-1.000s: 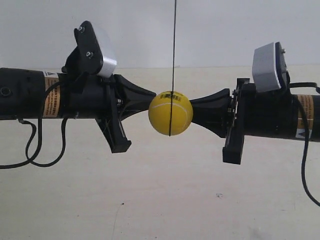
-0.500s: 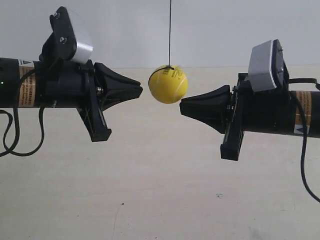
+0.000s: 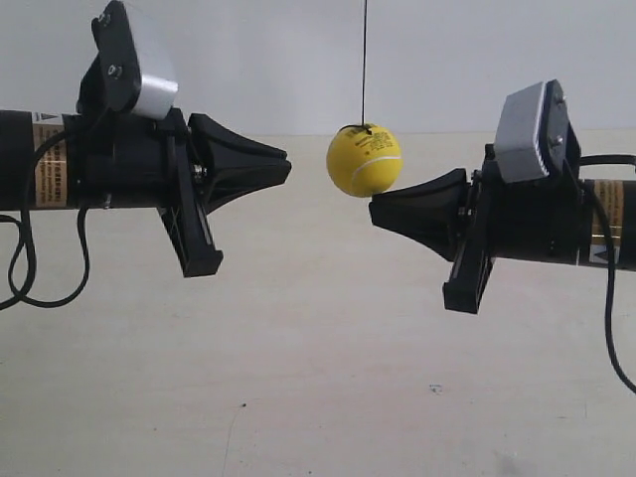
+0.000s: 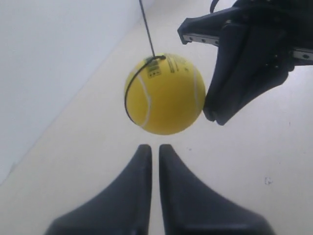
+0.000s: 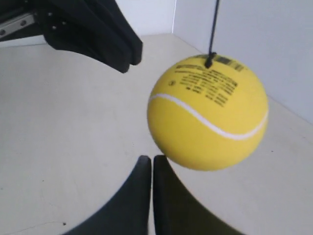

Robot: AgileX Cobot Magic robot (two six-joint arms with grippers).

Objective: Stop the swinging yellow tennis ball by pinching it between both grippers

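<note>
Left gripper (image 4: 152, 148): fingers pressed together, holding nothing. Yellow ball (image 4: 164, 95) hangs just ahead of its tip, small gap, not touching. Right gripper (image 5: 148, 159) past ball, fingers pressed together too, holding nothing. Ball very near right gripper tip, a bit above it; touching or not, cannot tell. Ball sits between both grippers, not pinched. Thin dark string (image 3: 364, 60) goes straight up from ball. Pale worktop (image 3: 318, 378) below grippers, white wall (image 3: 447, 60) behind.
</note>
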